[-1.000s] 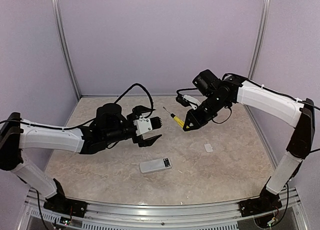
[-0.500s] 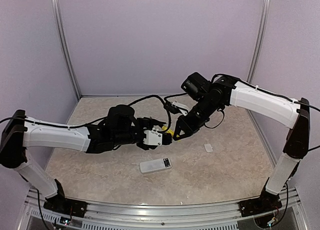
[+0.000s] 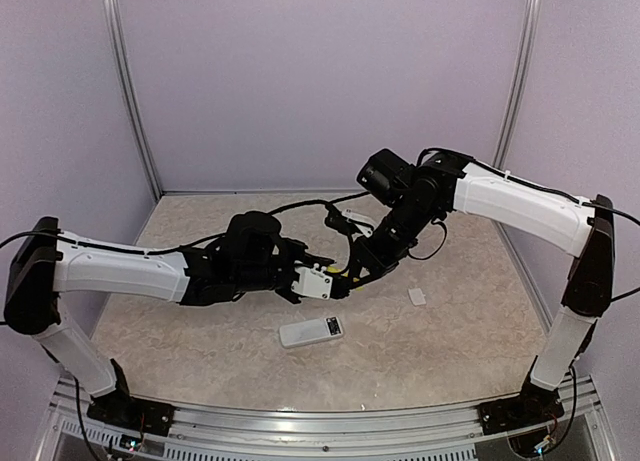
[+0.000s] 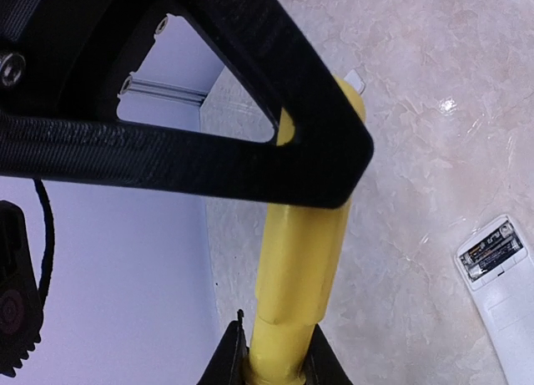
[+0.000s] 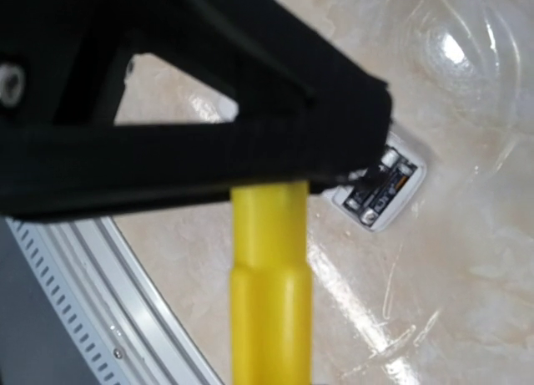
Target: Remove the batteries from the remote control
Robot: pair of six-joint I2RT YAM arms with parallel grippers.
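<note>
1. Two grippers meet in mid-air above the table [image 3: 450, 356] in the top view: the left gripper [image 3: 324, 281] and the right gripper [image 3: 352, 272], with the yellow-handled screwdriver [image 3: 340, 270] between them. Finger positions are too small to read there.
2. Left wrist view supplies what the top view lacks: two dark fingertips [image 4: 229, 364] pinch the screwdriver handle at the frame's lower edge, so one gripper is clamped on it. One broad black finger of the other gripper crosses in front of the handle. Its partner is hidden, so whether the left gripper grips cannot be told.
3. Remote control [image 3: 311, 330] lies flat on the table, below both grippers and apart from them.
4. Both wrist views show its compartment open with the batteries [image 4: 493, 249] seated inside, which the top view cannot resolve. In the right wrist view a black finger hides part of the remote control.
5. Small white cover piece [image 3: 417, 296] lies on the table to the right, well apart from the remote control.
</note>
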